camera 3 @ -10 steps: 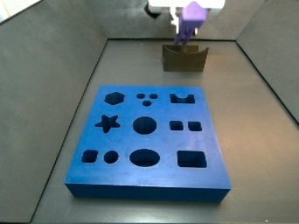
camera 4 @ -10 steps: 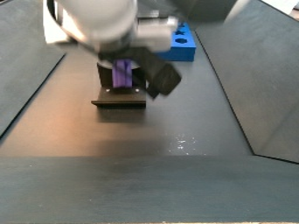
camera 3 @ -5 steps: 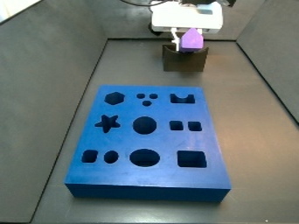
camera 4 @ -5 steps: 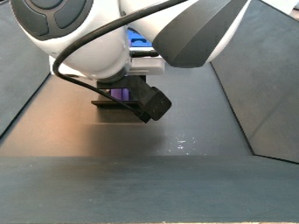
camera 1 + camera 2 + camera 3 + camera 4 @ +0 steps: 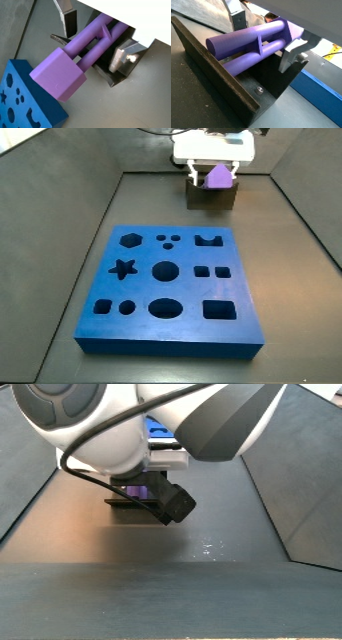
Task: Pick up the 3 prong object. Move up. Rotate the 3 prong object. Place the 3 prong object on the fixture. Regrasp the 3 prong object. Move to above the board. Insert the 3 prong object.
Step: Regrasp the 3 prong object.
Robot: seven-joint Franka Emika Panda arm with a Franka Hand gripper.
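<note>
Now gripper (image 5: 271, 47) fingers apart, flanking 3 prong object (image 5: 248, 42) lying on fixture (image 5: 218, 75)

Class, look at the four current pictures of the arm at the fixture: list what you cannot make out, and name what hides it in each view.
- The fixture in a side view: mostly covered by the arm's white body.
- The board there: only a blue sliver shows past the arm.
- The 3 prong object in a side view: its end block hides the prongs.
- The prong tips: cut off by the gripper body in a wrist view.
</note>
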